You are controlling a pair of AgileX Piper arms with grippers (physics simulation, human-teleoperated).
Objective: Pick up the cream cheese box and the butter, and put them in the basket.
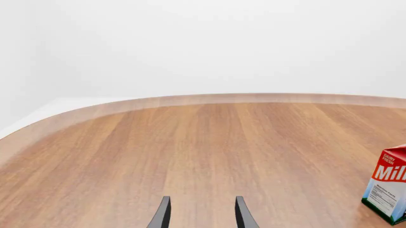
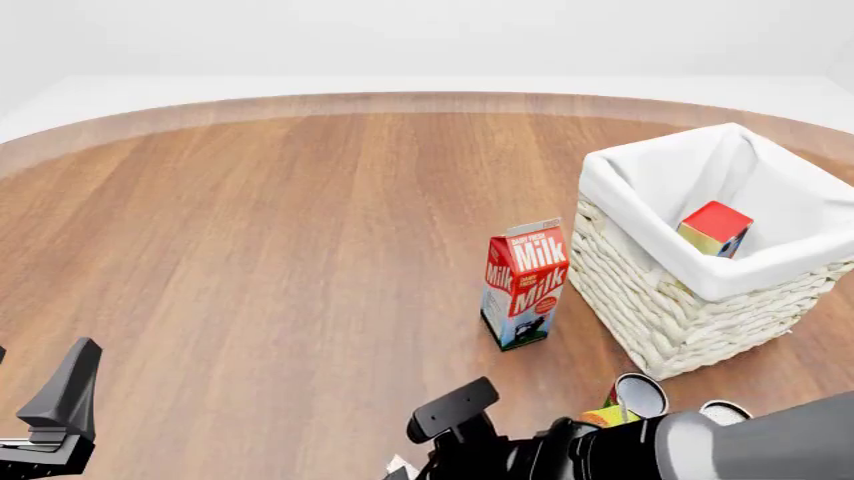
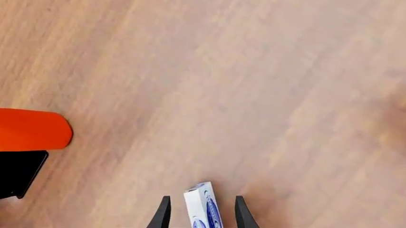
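Observation:
The cream cheese box (image 3: 201,206), white with blue print, stands on edge on the wood between the two fingers of my right gripper (image 3: 201,197). The jaws are open, with a small gap on each side of the box. In the front view only a white corner of the box (image 2: 396,466) shows at the bottom edge, in front of the right arm (image 2: 601,450). The butter (image 2: 717,228), red on top with a yellow side, lies inside the basket (image 2: 667,300) at the right. My left gripper (image 1: 203,197) is open over bare table at the near left, with one finger (image 2: 70,385) showing in the front view.
A red Milk carton (image 2: 525,283) stands upright just left of the basket and shows again as the Milk carton (image 1: 388,190) in the left wrist view. Two round cans (image 2: 641,393) sit near the right arm. An orange shape (image 3: 32,129) over a black block lies beside the cream cheese box.

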